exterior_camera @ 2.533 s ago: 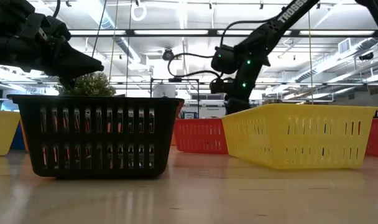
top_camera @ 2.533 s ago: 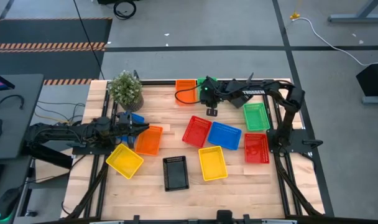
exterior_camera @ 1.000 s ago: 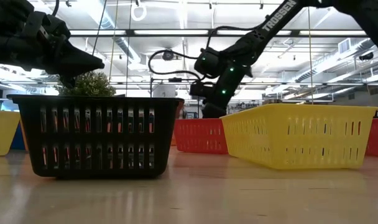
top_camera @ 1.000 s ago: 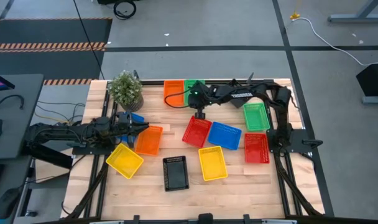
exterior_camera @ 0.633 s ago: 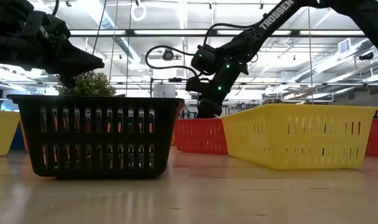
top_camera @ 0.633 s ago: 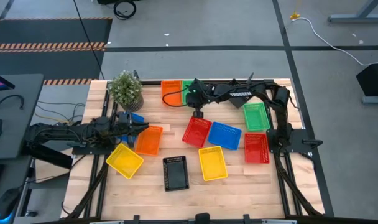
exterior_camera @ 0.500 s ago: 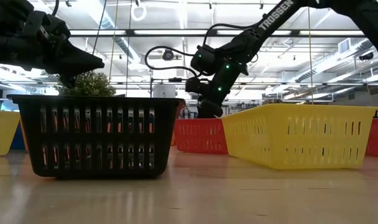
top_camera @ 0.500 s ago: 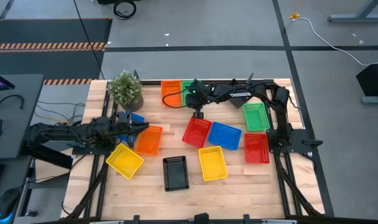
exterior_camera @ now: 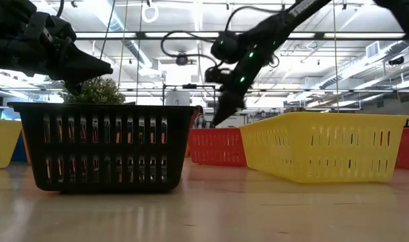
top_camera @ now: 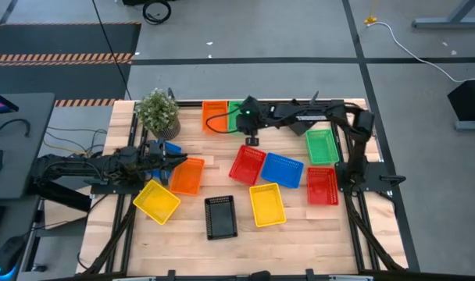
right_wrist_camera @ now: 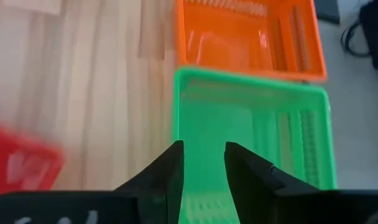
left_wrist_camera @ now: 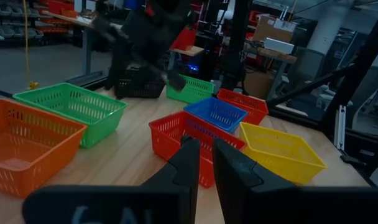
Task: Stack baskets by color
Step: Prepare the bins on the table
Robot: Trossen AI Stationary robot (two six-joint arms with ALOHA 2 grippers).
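Note:
A green basket [right_wrist_camera: 251,130] stands flat on the table at the far edge, close against an orange basket [right_wrist_camera: 245,31] on its left. My right gripper [right_wrist_camera: 202,146] hangs open above the green basket's near end, slanting down and clear of it; the low view shows my right gripper [exterior_camera: 219,117] above basket height. My left gripper [top_camera: 177,158] waits level at the table's left, its fingers [left_wrist_camera: 190,155] a narrow gap apart with nothing between them. Beside it lies a second orange basket [top_camera: 187,176], and a second green basket [top_camera: 322,146] stands at the right.
A potted plant [top_camera: 158,112] stands at the far left corner. Red [top_camera: 248,164], blue [top_camera: 282,169], yellow [top_camera: 266,204], black [top_camera: 220,216], yellow [top_camera: 156,200] and red [top_camera: 323,185] baskets are scattered over the middle and near part. A blue basket [top_camera: 172,147] lies under the left arm.
My right gripper has risen from down by the green basket to just above it. The green and orange baskets have moved left side by side along the far edge.

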